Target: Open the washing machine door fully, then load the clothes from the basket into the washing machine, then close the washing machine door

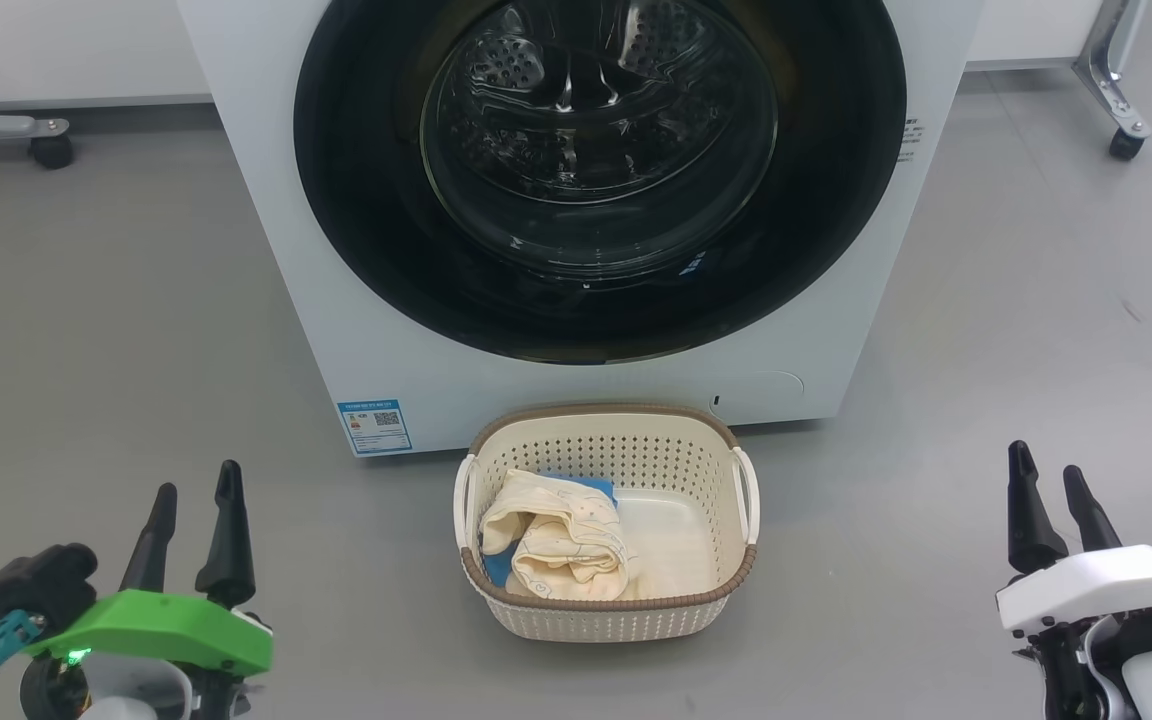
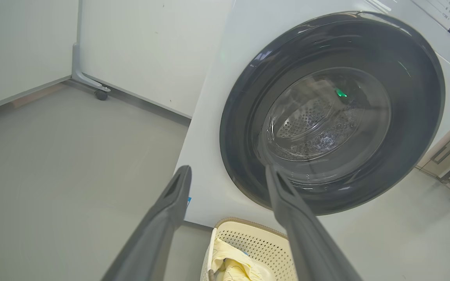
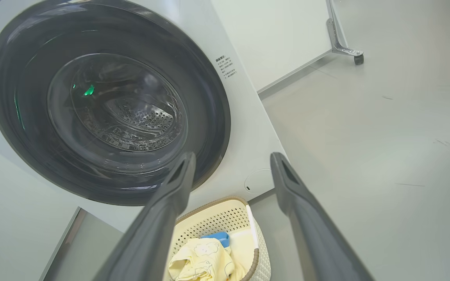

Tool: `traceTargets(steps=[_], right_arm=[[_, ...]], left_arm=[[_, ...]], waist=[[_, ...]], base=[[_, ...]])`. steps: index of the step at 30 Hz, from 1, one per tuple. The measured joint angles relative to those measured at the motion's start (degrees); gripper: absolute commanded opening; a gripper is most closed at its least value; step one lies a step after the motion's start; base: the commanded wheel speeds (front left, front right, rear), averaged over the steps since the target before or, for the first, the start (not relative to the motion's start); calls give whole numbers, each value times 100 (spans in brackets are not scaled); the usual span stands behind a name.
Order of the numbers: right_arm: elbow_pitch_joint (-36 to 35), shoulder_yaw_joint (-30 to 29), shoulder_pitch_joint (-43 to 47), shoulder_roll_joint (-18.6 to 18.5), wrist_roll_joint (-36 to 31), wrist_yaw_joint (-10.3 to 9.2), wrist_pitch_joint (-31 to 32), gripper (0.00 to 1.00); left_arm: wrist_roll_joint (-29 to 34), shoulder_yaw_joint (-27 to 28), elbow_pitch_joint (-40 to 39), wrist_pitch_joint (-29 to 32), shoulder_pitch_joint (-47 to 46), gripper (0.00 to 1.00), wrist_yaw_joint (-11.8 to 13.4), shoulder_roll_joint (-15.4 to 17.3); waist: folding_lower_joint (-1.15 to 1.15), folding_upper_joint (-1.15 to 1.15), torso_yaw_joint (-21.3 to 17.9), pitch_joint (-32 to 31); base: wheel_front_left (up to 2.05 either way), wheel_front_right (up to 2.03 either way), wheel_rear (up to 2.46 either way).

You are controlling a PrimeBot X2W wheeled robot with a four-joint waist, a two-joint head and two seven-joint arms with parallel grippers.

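The left gripper (image 1: 198,480) and right gripper (image 1: 1046,460) hover spread and empty either side of the basket (image 1: 596,620) of soft, light clothes (image 1: 556,545), before the closed washing machine door (image 1: 596,170), rigid, probably best pulled at its rim.

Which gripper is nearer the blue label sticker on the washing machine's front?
Left. The left gripper is a short way to the left of the blue label sticker, nearer the robot; the right gripper is far off on the other side, beyond the basket.
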Motion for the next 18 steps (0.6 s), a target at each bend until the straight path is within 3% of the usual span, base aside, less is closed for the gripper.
traceTargets(steps=[18], right_arm=[[32,448,1,-57,-1269,-245,-366,100]], left_arm=[[1518,-151,-11,-242,3,100,271,-218]], waist=[[0,0,11,-19]], base=[[0,0,0]])
